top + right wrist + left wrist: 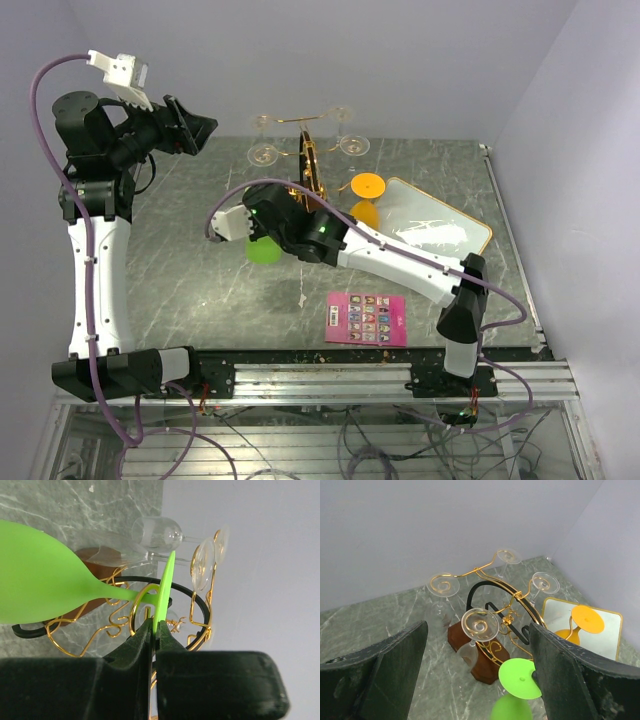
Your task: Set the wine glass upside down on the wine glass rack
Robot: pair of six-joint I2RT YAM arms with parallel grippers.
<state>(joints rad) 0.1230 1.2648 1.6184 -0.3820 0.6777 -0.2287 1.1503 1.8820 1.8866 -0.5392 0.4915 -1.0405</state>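
My right gripper (155,627) is shut on the flat foot of a green wine glass (40,582), held upside down with its bowl low. The glass (264,249) hangs just in front of the gold wire rack (312,168); its stem crosses a scroll of the rack (145,600) in the right wrist view, and I cannot tell if it rests on it. Several clear glasses (480,624) hang inverted on the rack, which stands on a brown wooden base (485,655). The green foot (520,677) shows in the left wrist view. My left gripper (195,128) is open and raised at the far left.
An orange wine glass (367,192) hangs on the right side of the rack beside a gold-framed mirror tray (440,228). A pink card (366,318) lies near the front edge. Walls close in behind and on the right.
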